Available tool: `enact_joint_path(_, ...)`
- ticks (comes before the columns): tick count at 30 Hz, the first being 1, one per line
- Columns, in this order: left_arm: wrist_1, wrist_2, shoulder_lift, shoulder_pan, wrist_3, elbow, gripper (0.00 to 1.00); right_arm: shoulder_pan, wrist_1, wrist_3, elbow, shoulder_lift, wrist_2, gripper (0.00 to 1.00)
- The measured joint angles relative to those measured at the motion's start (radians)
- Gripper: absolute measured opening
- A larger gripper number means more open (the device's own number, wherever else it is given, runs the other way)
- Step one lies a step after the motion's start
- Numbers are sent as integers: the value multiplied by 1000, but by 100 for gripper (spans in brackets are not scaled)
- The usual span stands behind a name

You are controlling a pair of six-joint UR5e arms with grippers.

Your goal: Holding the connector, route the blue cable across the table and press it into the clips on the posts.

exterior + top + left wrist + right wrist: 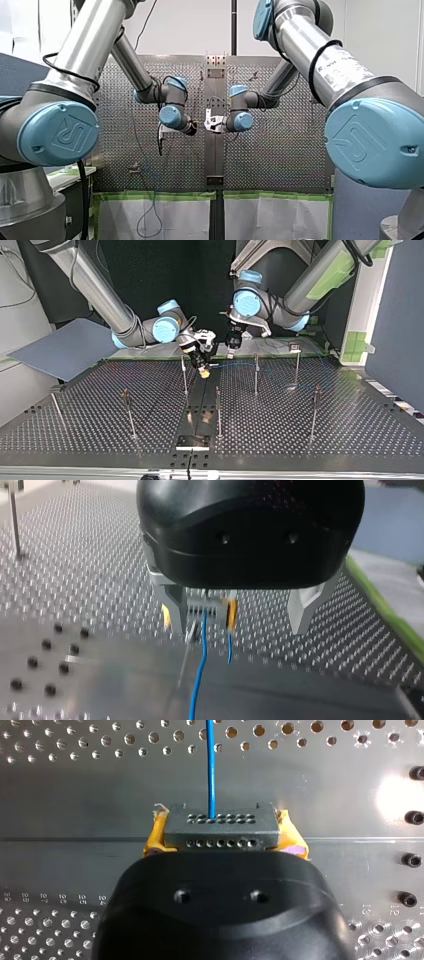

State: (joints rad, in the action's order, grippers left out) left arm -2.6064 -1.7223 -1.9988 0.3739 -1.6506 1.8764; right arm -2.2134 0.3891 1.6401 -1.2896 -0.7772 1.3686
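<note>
The grey connector (222, 827) is clamped crosswise between the yellow pads (292, 842) of my right gripper (223, 834), which is closed on its two ends. The blue cable (212, 765) leaves the connector's hole-patterned face and runs straight ahead over the plain centre strip (100, 795) of the perforated table (100, 420). In the top view the connector sits low over the table on the arms' side, near the nearest post (184, 376), and the cable trails faintly toward that view's right, past further posts. I cannot tell whether it is seated in any clip; the clips are too small to read. My left gripper (237, 617) hangs close by with its metal fingers (305, 607) spread wide and gripping nothing; the connector and cable show between them in its wrist view. Judgement: the step in hand is the start of routing, with the connector secured and no clip confirmed. The next move calls for carrying the connector across the table with the cable kept taut, aligning the cable above a post's clip, then pressing down. The left gripper looks placed to guide or press the cable.
</note>
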Motion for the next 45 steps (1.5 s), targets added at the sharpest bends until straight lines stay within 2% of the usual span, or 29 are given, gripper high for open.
enact_joint_path(4,0,-38,-30,-16,-23,-32,100,0,0,0,0,0,0,0)
enact_joint_path(9,0,-80,-38,-31,-41,-40,100,0,0,-1,-1,0,0,0)
enact_joint_path(16,3,-131,-40,-34,-18,-42,100,0,1,-2,0,0,0,0)
enact_joint_path(27,10,-83,-41,-14,-16,-81,100,-2,2,-2,0,0,1,0)
enact_joint_path(35,3,-128,-76,-35,-16,-131,100,-8,1,-2,0,0,0,0)
enact_joint_path(40,0,-130,-106,-39,-15,-153,100,-8,1,-2,0,0,0,0)
enact_joint_path(45,-1,-130,-112,-38,-17,-155,100,-7,2,-2,0,0,1,0)
